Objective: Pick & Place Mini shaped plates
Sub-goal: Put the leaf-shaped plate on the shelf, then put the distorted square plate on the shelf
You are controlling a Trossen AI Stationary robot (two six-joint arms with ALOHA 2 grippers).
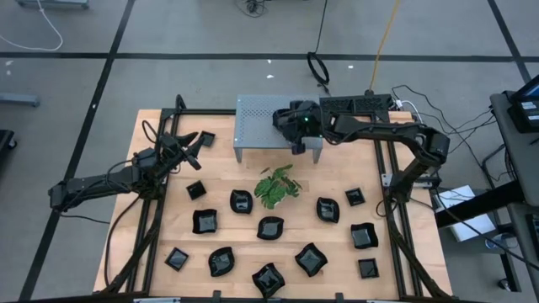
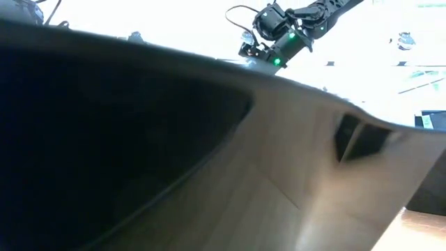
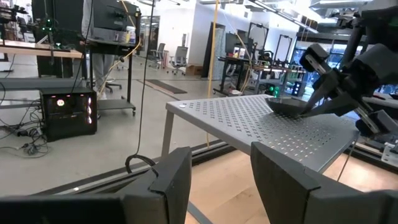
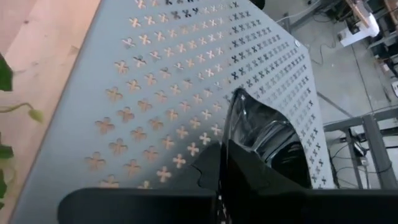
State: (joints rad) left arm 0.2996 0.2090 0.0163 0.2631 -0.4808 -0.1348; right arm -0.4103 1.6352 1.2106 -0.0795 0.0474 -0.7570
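Observation:
Several glossy black mini plates lie flat on the wooden table, among them a plate (image 1: 241,201), a plate (image 1: 310,259) and a plate (image 1: 206,139) near the left gripper. My right gripper (image 1: 286,119) reaches over the grey perforated stand (image 1: 265,118) and is shut on one black plate (image 4: 264,134); the plate (image 3: 287,106) also shows in the left wrist view, at the stand's top. My left gripper (image 1: 191,145) hovers open over the table's left part, with nothing between its fingers (image 3: 168,180). My right gripper pinches the black plate by its rim (image 4: 231,146) between the two fingers, which slant down onto the stand from the table's right. The plate sits tilted in the hold. Its lower side (image 3: 283,111) is at the stand's perforated top; whether it rests there I cannot tell.
A green leafy plant (image 1: 276,186) lies in the middle of the table, in front of the stand. Black frame rails (image 1: 152,210) run along both sides. In the low view a dark plate (image 2: 104,139) close to the camera blocks most of the picture.

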